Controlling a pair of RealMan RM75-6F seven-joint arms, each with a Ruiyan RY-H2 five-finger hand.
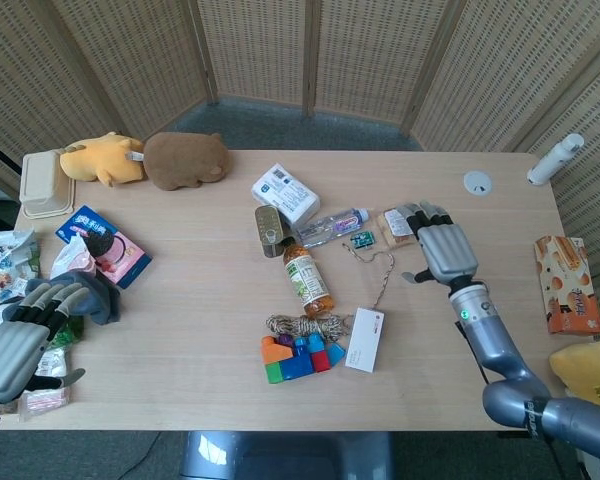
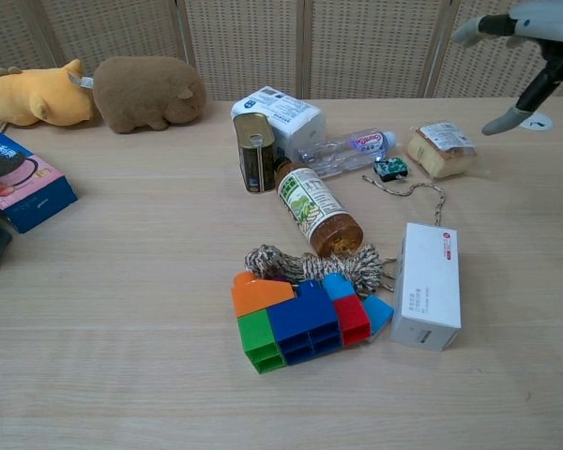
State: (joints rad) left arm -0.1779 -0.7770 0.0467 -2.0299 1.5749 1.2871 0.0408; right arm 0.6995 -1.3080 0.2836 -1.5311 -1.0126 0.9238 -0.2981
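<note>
My right hand (image 1: pixel 443 249) hovers open above the table, fingers spread, just right of the wrapped bread (image 1: pixel 399 224); its fingers (image 2: pixel 516 30) show at the top right of the chest view. Beside the bread lie a small green-black tag on a cord (image 1: pixel 364 240) and a clear water bottle (image 1: pixel 332 227). My left hand (image 1: pixel 15 345) hovers open over the table's left end, over snack packets (image 1: pixel 50 362) and near a grey cloth (image 1: pixel 92 296). It holds nothing and is out of the chest view.
In the middle lie a tin can (image 1: pixel 270 230), a white carton (image 1: pixel 285 192), an amber bottle (image 1: pixel 308 280), a rope bundle (image 1: pixel 304 326), coloured blocks (image 1: pixel 300 358) and a white box (image 1: pixel 365 339). Two plush toys (image 1: pixel 145 160) sit at the back left, a blue box (image 1: pixel 104 245) at the left.
</note>
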